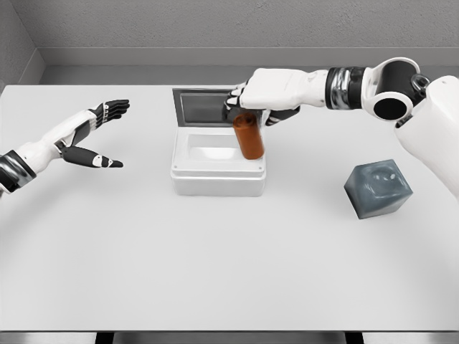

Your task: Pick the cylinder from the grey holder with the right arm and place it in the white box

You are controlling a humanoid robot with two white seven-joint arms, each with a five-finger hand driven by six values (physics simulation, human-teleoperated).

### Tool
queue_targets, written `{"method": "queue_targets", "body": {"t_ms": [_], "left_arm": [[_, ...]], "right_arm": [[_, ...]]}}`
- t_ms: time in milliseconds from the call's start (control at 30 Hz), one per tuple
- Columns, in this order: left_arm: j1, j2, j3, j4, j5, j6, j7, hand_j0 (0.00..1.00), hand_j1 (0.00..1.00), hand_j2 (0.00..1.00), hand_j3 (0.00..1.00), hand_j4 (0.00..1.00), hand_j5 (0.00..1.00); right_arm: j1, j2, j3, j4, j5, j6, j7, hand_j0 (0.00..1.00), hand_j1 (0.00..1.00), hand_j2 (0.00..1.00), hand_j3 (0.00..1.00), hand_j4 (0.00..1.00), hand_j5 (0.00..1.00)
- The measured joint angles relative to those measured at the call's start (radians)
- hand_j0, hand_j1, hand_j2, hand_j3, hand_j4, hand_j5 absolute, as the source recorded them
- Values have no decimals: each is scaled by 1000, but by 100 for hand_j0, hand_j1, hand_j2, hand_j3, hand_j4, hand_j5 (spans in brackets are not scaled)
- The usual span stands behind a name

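Table: we see a broad white table (215,265) running to a grey wall at the back.

White box: we find the white box (218,174) near the table's middle, a little toward the back, its lid (202,107) standing open behind it with a dark inner face.

Cylinder: we note the brown cylinder (249,136) held at its upper end, hanging roughly upright with a slight tilt, over the right part of the box's open cavity. We cannot tell whether its lower end touches the box floor or rim.

Right hand: we log the right hand (264,97) reaching in from the picture's right, palm down above the box, with its dark fingers (233,97) curled around the top of the cylinder in a grasp.

Right arm: we see it stretched almost level across the back of the table, from the shoulder at the right edge to the wrist over the box.

Grey holder: we mark the grey holder (377,187) as a dark block with a shallow socket in its top, standing right of the box and well apart from it, nearer the front.

Left hand: we note the left hand (97,132) hovering above the table's left side, well apart from the box, fingers spread and straight, thumb out, holding nothing.
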Motion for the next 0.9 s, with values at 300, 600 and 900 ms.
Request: {"method": "queue_targets", "body": {"t_ms": [300,600,900], "left_arm": [[-9,1,0,0,0,0,0,100,100,100,100,100,100],[-149,-60,1,6,31,20,-7,100,100,100,100,100,100],[-179,-164,2,33,66,108,-123,100,100,100,100,100,100]], "right_arm": [[35,-41,-66,-105,0,-1,0,100,100,100,100,100,100],[225,-237,-385,-147,-42,0,-1,100,100,100,100,100,100],[250,-318,-414,-54,-48,0,-1,100,100,100,100,100,100]]}}
